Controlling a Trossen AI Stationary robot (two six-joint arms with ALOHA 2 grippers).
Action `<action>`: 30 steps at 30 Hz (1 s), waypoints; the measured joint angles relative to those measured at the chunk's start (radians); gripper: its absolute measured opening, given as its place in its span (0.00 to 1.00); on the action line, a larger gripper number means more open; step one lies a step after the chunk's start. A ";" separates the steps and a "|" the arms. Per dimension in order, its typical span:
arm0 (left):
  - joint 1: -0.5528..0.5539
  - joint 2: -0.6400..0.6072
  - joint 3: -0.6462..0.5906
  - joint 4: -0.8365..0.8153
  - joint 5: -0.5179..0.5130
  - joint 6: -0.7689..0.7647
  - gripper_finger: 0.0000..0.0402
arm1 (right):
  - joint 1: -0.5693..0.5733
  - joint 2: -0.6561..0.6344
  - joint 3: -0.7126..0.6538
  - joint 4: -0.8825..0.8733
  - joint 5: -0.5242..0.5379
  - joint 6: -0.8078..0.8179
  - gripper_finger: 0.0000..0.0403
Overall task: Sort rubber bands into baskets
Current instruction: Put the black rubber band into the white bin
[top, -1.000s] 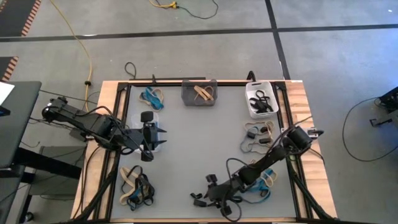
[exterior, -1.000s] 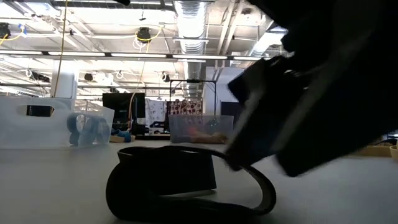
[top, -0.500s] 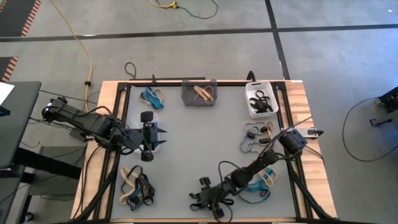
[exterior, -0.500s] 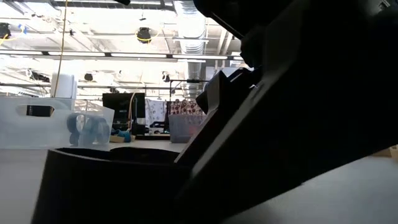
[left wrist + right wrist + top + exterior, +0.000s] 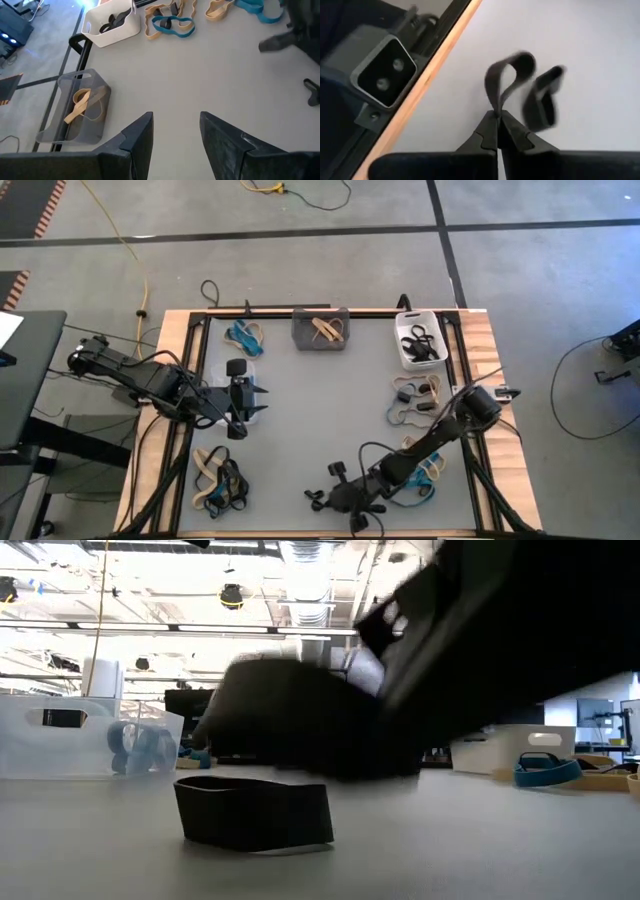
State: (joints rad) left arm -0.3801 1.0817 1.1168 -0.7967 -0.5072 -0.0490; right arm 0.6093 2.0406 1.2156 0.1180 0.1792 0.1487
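The right gripper (image 5: 318, 500) is seen low at the near edge of the table (image 5: 320, 410), its fingers pinched tight on a black rubber band (image 5: 507, 75). A second black band (image 5: 253, 812) stands on edge on the table just beside it. The left gripper (image 5: 175, 135) is held parted and empty above the table's left side. Tan bands lie in the dark grey basket (image 5: 320, 330), black ones in the white basket (image 5: 420, 340), blue ones in the clear basket (image 5: 243, 335).

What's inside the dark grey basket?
The dark grey basket holds tan rubber bands, all lying inside it in the left wrist view; its tinted walls hide anything lower.
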 joint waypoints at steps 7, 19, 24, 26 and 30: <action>0.000 0.000 0.000 0.000 0.000 0.000 0.38 | 0.039 -0.182 0.000 -0.294 0.240 0.019 0.07; 0.000 0.000 0.000 0.000 0.000 0.000 0.38 | -0.023 -0.502 0.000 -1.084 0.690 0.396 0.07; 0.000 0.000 0.000 0.000 0.000 0.000 0.38 | -0.119 -0.631 -0.025 -1.376 0.766 0.579 0.07; 0.000 0.000 0.000 0.000 0.000 0.000 0.38 | -0.178 -0.695 -0.055 -1.423 0.767 0.599 0.07; 0.000 0.000 0.000 0.000 0.000 0.000 0.38 | -0.323 -0.836 -0.148 -1.413 0.767 0.553 0.07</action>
State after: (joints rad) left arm -0.3798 1.0817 1.1168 -0.7967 -0.5068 -0.0490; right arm 0.2862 1.2043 1.0677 -1.2952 0.9463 0.7015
